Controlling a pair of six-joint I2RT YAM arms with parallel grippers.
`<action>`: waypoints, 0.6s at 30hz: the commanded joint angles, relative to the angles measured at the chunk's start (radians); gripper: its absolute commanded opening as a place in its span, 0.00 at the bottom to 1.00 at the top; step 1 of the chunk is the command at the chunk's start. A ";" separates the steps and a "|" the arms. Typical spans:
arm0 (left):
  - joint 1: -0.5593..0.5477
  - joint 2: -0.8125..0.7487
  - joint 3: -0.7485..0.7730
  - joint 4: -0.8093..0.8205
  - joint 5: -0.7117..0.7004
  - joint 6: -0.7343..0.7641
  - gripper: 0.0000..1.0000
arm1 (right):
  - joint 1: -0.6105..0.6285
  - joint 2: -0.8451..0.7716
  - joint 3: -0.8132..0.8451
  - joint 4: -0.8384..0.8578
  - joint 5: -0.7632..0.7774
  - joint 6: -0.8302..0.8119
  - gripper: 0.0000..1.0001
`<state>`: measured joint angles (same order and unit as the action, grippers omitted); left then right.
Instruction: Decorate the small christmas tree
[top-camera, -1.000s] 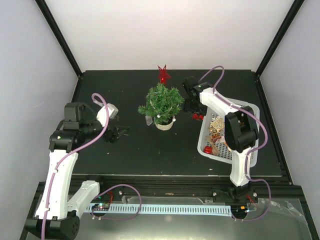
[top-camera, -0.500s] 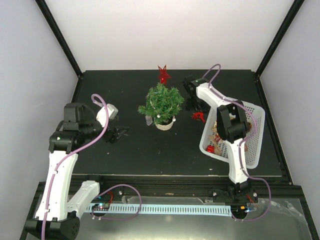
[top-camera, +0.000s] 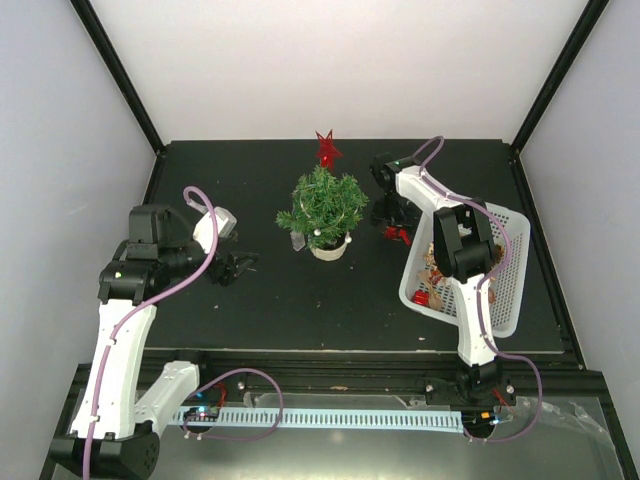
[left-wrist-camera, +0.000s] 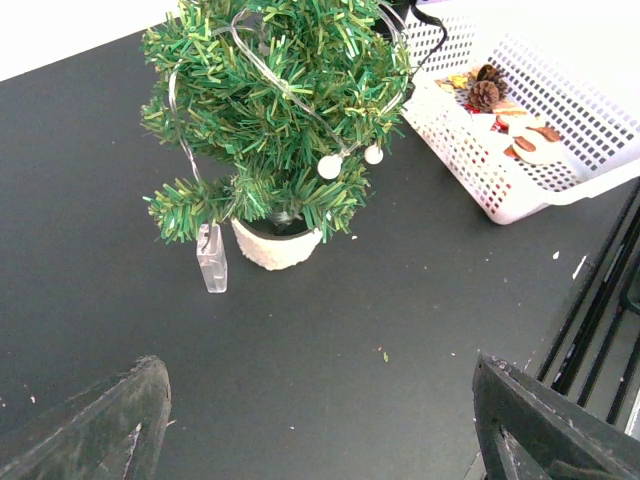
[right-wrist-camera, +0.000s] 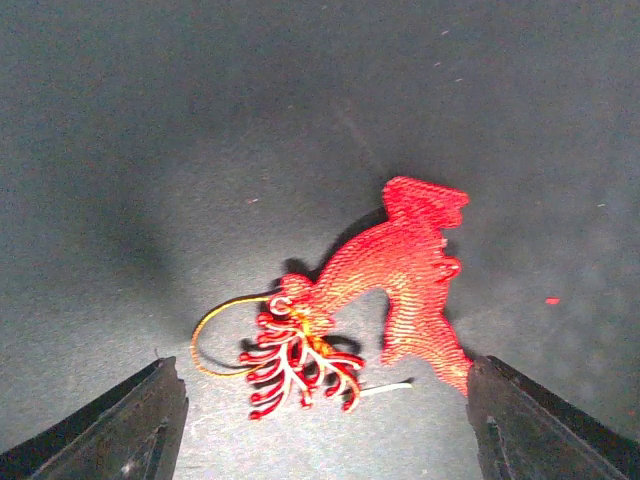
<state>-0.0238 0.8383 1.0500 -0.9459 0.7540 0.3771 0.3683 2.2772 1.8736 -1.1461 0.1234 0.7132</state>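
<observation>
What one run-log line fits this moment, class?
left gripper open, empty, facing the small christmas tree | right gripper open above red reindeer ornament lying on table | white basket holds more ornaments

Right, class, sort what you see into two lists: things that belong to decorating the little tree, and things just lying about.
Belongs to the job:
small christmas tree
red reindeer ornament, under the open right tool
white basket of ornaments
red star on the treetop

Just there:
black table
white slotted strip at the near edge
left tool, open, holding nothing
</observation>
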 joint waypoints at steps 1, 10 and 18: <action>-0.002 0.004 0.012 0.011 0.013 -0.006 0.83 | -0.005 0.000 -0.008 0.042 -0.085 -0.004 0.77; -0.003 0.009 0.019 0.006 0.019 -0.006 0.83 | -0.005 0.020 -0.018 0.083 -0.154 -0.004 0.71; -0.003 0.010 0.019 0.005 0.021 -0.006 0.83 | -0.005 0.024 -0.031 0.103 -0.167 -0.009 0.60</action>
<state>-0.0238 0.8448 1.0500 -0.9455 0.7555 0.3771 0.3683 2.2845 1.8545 -1.0679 -0.0189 0.7090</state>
